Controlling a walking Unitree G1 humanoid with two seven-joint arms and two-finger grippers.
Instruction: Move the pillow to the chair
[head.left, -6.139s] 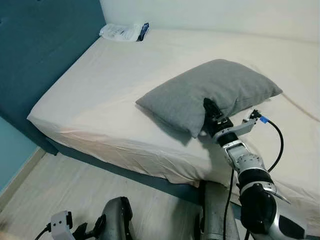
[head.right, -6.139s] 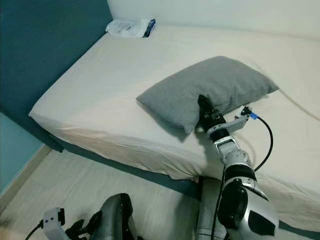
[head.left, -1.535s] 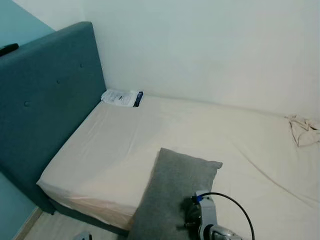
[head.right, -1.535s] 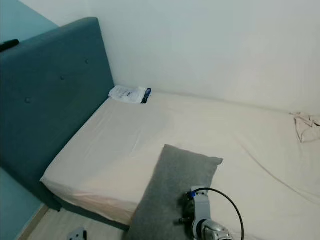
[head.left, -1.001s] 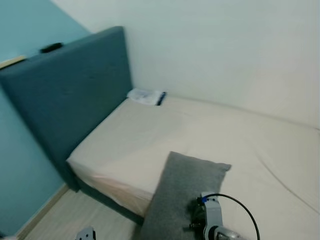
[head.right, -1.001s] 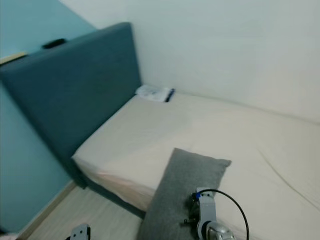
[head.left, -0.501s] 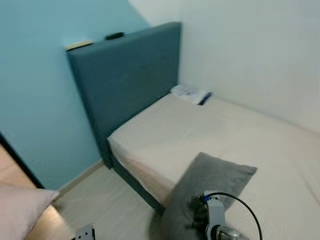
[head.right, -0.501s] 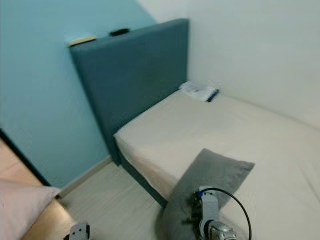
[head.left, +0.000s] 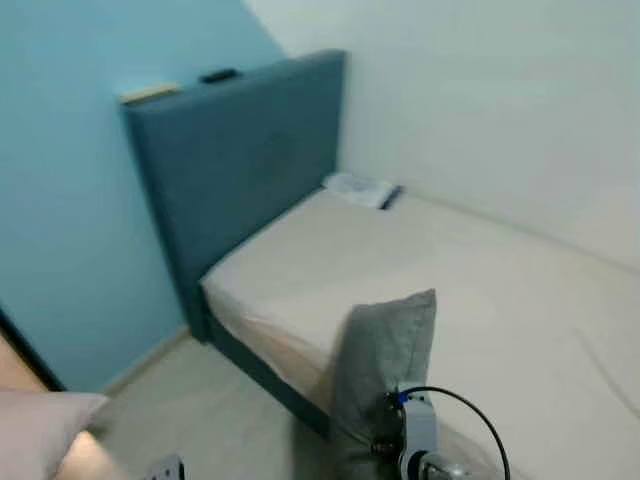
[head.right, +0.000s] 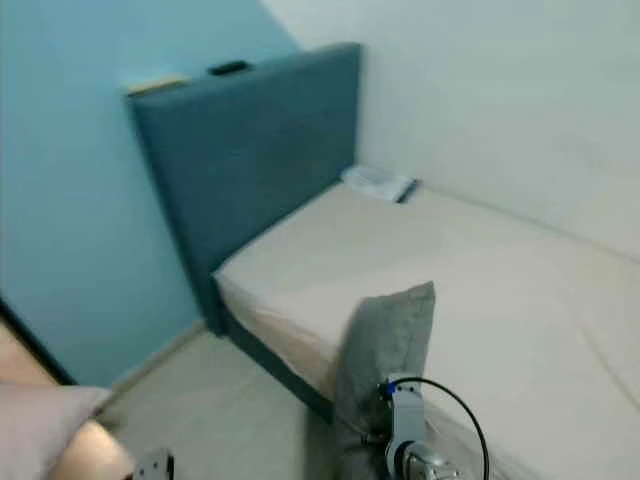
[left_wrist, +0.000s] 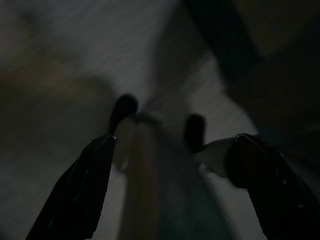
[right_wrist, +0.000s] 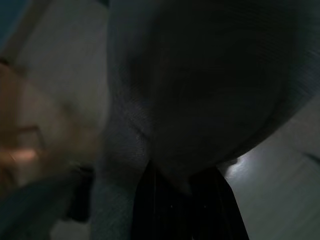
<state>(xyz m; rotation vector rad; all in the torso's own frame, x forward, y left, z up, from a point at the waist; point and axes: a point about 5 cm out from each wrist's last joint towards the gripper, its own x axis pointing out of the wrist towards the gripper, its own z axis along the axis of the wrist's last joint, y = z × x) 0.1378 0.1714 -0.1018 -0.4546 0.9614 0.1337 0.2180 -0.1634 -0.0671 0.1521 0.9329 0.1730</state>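
The grey pillow (head.left: 385, 360) hangs upright and edge-on in front of me, over the near edge of the bed. My right gripper (right_wrist: 182, 185) is shut on the pillow's fabric, which bulges dark above the fingers in the right wrist view. In the eye views the right wrist (head.left: 416, 445), with its black cable, sits just below the pillow. My left gripper (left_wrist: 175, 145) hangs low with its fingers (left_wrist: 82, 192) spread apart and nothing between them; blurred floor lies beyond it. A pale pinkish padded shape (head.left: 40, 430) shows at the lower left edge.
The bed (head.left: 480, 270) with a cream sheet fills the right side. Its teal headboard (head.left: 230, 170) stands against a light blue wall (head.left: 60, 180). A white packet (head.left: 358, 188) lies near the headboard. Pale wooden floor (head.right: 230, 410) runs along the bed's left side.
The camera has kept swinging, so the scene has shifted. The pillow, broad and slanted half a second ago, now hangs narrow and upright in the right gripper.
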